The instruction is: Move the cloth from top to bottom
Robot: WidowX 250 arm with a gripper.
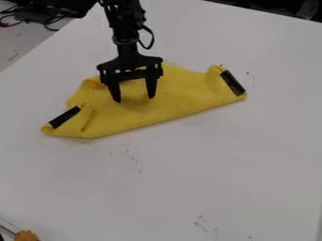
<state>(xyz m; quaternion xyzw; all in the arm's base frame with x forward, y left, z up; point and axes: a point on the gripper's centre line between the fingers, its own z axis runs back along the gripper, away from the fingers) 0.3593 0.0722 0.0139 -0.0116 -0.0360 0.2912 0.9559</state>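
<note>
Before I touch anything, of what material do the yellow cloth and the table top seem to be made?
The yellow cloth looks like soft, matte woven fabric, perhaps microfibre: its edges curl and fold loosely. The table top seems a smooth, low-sheen white laminate or painted board, flat with dark scuffs.

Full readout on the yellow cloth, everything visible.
Yellow cloth, soft-looking fabric, rumpled and partly folded, near edge fairly straight. Black strip at its image-left end, second strip at image-right. Lies on the white table, upper part of view. Open end effector over it; can't tell if tips touch.
</note>
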